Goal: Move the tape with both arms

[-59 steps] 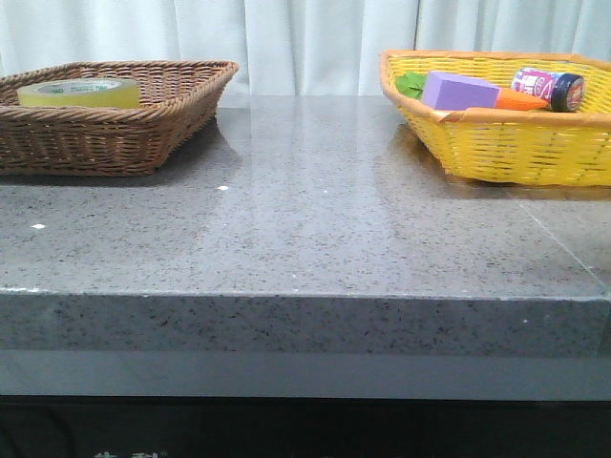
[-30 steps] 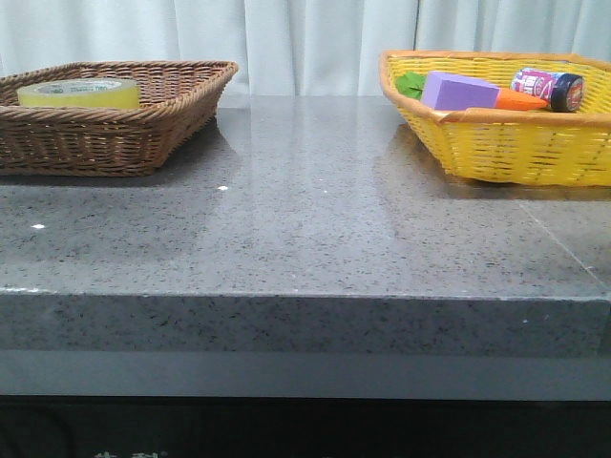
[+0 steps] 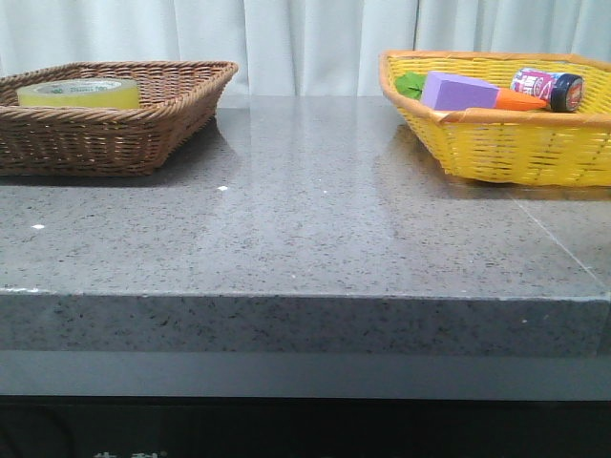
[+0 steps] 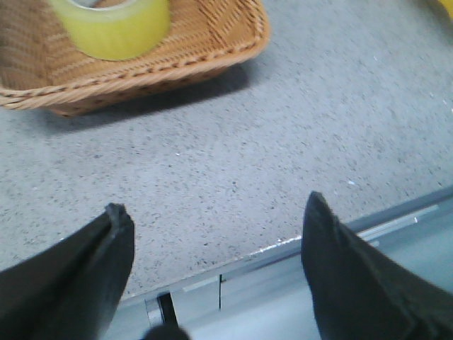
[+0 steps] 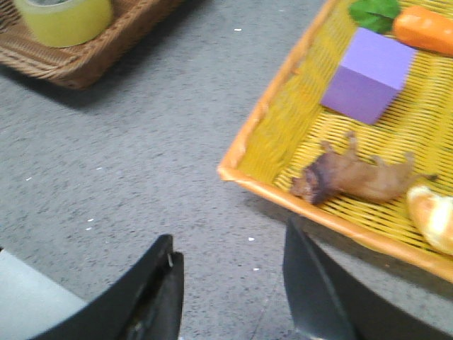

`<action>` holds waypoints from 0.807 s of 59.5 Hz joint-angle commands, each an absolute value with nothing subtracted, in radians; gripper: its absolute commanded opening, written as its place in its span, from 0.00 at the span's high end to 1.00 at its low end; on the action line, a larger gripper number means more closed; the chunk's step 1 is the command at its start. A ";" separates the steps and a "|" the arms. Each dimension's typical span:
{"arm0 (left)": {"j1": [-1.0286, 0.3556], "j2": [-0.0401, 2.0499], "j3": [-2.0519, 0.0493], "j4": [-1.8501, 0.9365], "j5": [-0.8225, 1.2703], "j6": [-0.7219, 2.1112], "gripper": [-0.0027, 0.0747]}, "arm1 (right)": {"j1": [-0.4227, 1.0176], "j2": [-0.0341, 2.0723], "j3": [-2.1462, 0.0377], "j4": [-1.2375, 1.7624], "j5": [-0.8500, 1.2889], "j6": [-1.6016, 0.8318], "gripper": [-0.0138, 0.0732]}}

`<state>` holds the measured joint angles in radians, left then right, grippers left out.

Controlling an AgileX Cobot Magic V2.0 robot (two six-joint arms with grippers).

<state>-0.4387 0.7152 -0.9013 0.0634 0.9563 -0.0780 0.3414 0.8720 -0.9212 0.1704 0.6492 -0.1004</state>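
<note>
Both empty, part open: left gripper, right gripper. Could snag brown basket rim reaching for tape, dragging it across counter.

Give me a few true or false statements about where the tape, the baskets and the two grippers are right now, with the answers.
1. The tape lies in the brown basket. True.
2. The left gripper is shut on the tape. False: it is open, over the table's near edge, apart from the tape.
3. The purple block sits in the yellow basket. True.
4. The right gripper holds the purple block. False: it is open and holds nothing.
5. The two baskets touch. False: bare table separates them.
</note>
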 commanded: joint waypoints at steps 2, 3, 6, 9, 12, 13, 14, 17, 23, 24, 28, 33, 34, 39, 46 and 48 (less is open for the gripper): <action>-0.443 0.655 -0.878 0.079 0.836 -0.120 0.33 | 0.317 0.869 -0.947 0.168 0.593 -0.094 0.43; -0.443 0.652 -0.876 0.079 0.831 -0.121 0.33 | 0.318 0.869 -0.947 0.168 0.595 -0.094 0.43; -0.443 0.639 -0.864 0.079 0.819 -0.121 0.33 | 0.318 0.869 -0.947 0.168 0.597 -0.094 0.43; -0.443 0.633 -0.860 0.079 0.815 -0.121 0.34 | 0.318 0.869 -0.947 0.168 0.598 -0.094 0.43; -0.443 0.633 -0.860 0.079 0.812 -0.122 0.38 | 0.318 0.869 -0.947 0.168 0.597 -0.094 0.43; -0.443 0.633 -0.860 0.079 0.810 -0.122 0.39 | 0.318 0.869 -0.947 0.168 0.597 -0.094 0.44; -0.443 0.633 -0.859 0.079 0.805 -0.122 0.42 | 0.318 0.869 -0.947 0.168 0.597 -0.094 0.45; -0.443 0.633 -0.859 0.079 0.799 -0.122 0.49 | 0.318 0.869 -0.947 0.168 0.597 -0.094 0.51; -0.443 0.633 -0.859 0.079 0.781 -0.122 0.67 | 0.318 0.869 -0.947 0.168 0.597 -0.094 0.69; -0.443 0.633 -0.859 0.079 0.779 -0.122 0.71 | 0.318 0.869 -0.947 0.168 0.597 -0.094 0.72; -0.443 0.633 -0.859 0.079 0.775 -0.122 0.82 | 0.318 0.869 -0.947 0.168 0.597 -0.094 0.84; -0.443 0.633 -0.859 0.079 0.773 -0.122 0.93 | 0.318 0.869 -0.947 0.168 0.599 -0.094 0.92; -0.443 0.633 -0.859 0.079 0.773 -0.122 0.95 | 0.318 0.869 -0.947 0.168 0.600 -0.094 0.91; -0.443 0.633 -0.859 0.052 0.781 -0.122 0.99 | 0.318 0.869 -0.947 0.167 0.601 -0.095 0.92; -0.443 0.635 -0.859 0.045 0.786 -0.122 0.99 | 0.318 0.869 -0.947 0.168 0.605 -0.095 0.92; -0.443 0.635 -0.859 0.045 0.786 -0.122 0.99 | 0.318 0.869 -0.947 0.168 0.605 -0.095 0.92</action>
